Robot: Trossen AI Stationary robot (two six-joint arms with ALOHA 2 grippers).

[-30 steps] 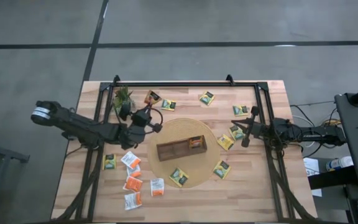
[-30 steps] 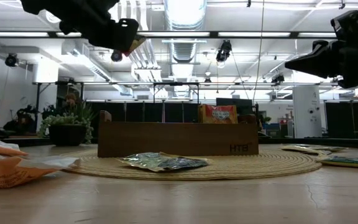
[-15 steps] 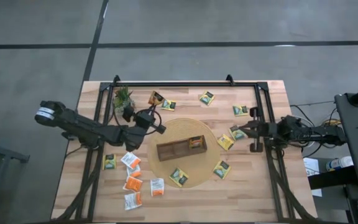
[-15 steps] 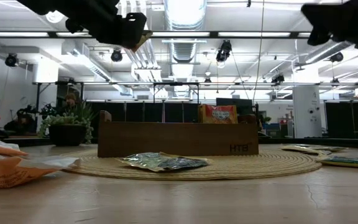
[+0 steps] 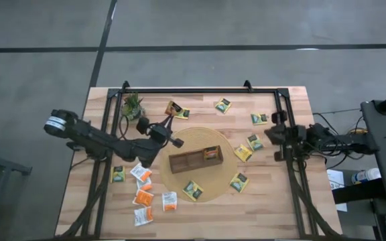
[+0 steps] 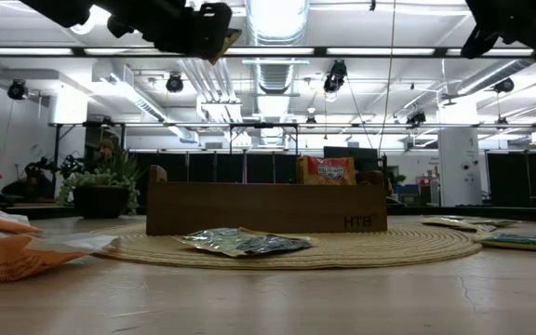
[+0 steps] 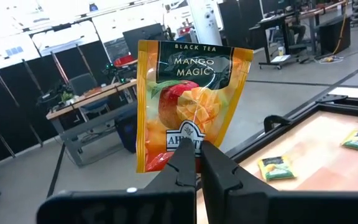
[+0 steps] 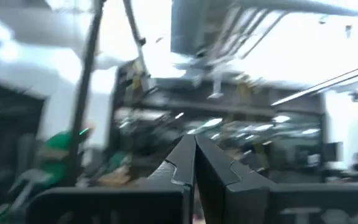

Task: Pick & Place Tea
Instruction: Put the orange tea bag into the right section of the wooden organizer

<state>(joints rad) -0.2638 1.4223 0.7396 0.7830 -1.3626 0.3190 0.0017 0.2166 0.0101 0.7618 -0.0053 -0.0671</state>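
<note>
While the left arm is carrying its load high above the table, these are the things I am watching, biggest first.

Table [image 5: 293, 201]: it is bearing scattered sachets on every side, so a low sweep of either arm could be knocking some off the edge.

Round mat [image 5: 230, 157]: it is lying at the middle with loose sachets on its near and right rim; a dragging arm could be shifting it and the tray with it.

Wooden tray [image 5: 194, 161]: it is sitting on the mat, with one orange sachet [image 6: 324, 171] already standing in its right compartment. A drop from this height could be missing the narrow slots or landing on a divider.

Left gripper [image 7: 195, 163]: it is hovering just left of the tray, above the mat's far-left edge, pinching a mango sachet [image 7: 188, 99] only by its lower edge. I judge that thin hold to be the main risk, since the packet is standing upright above the fingers and could be swinging or slipping out on the way.

Right gripper [image 8: 194, 163]: it is moving at the right of the table with its fingers closed together and nothing between them; its wrist picture is blurred.

Potted plant [image 5: 132, 105]: it is standing at the far left, near the left arm's elbow path, where it could be getting clipped.

Loose tea: yellow packets are lying far and right, orange and white ones near left.
</note>
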